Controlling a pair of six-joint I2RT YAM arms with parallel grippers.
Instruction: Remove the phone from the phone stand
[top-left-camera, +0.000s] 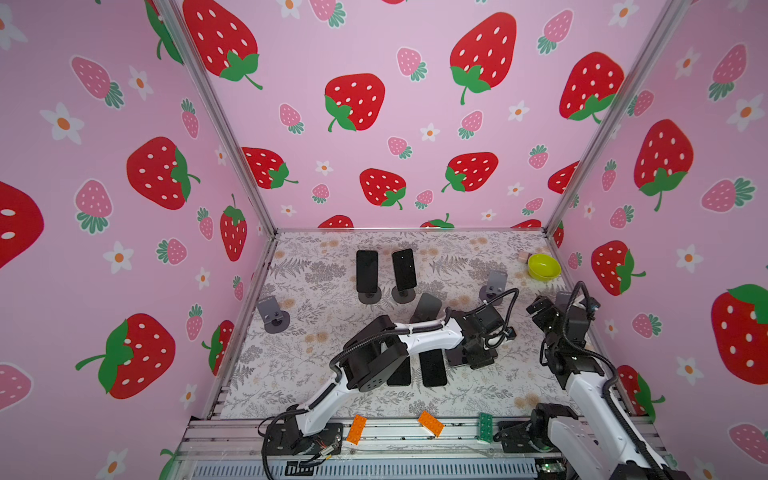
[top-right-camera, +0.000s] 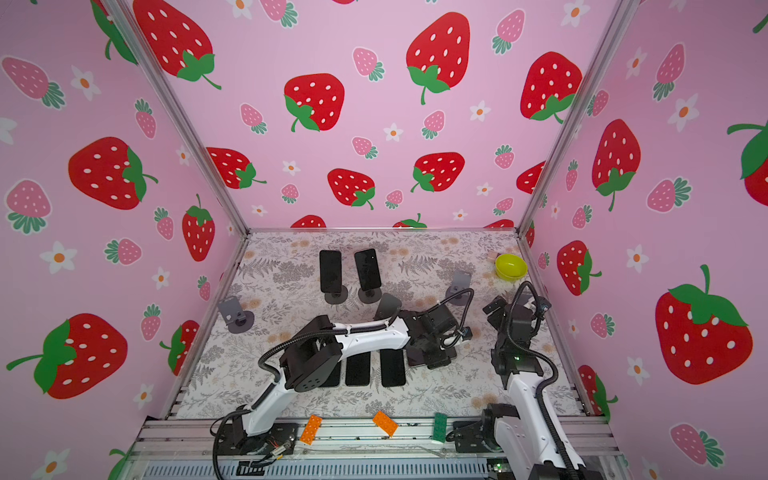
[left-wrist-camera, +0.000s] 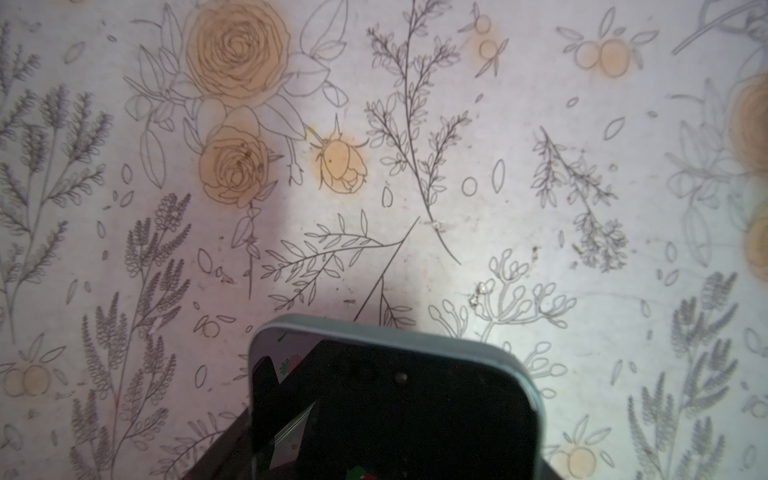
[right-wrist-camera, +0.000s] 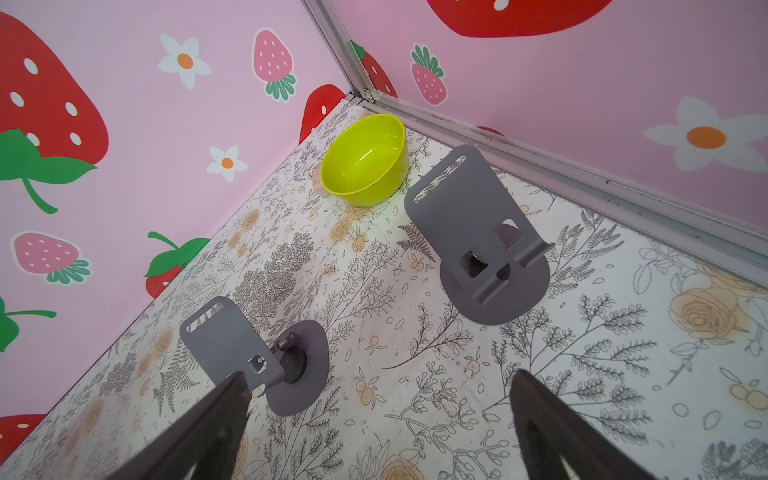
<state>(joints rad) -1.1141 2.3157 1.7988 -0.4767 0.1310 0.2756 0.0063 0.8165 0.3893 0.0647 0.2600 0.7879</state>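
Note:
Two dark phones (top-left-camera: 367, 270) (top-left-camera: 404, 269) stand upright on round-based phone stands (top-left-camera: 369, 296) at the back middle in both top views. My left gripper (top-left-camera: 478, 353) reaches across to the right of centre and is shut on another phone (left-wrist-camera: 395, 415), dark-screened in a pale blue-grey case. It holds this phone low over the flowered mat; whether the phone touches the mat does not show. My right gripper (right-wrist-camera: 380, 415) hangs open and empty near the right wall. It is just in front of two empty grey stands (right-wrist-camera: 232, 345) (right-wrist-camera: 478, 232).
Dark phones (top-left-camera: 432, 368) (top-left-camera: 400, 372) lie flat under the left arm. A dark slab (top-left-camera: 426, 307) tilts up behind that arm. An empty stand (top-left-camera: 272, 316) is at the left. A green bowl (top-left-camera: 543, 267) sits in the back right corner. Toy bricks (top-left-camera: 356, 429) (top-left-camera: 485, 427) lie on the front rail.

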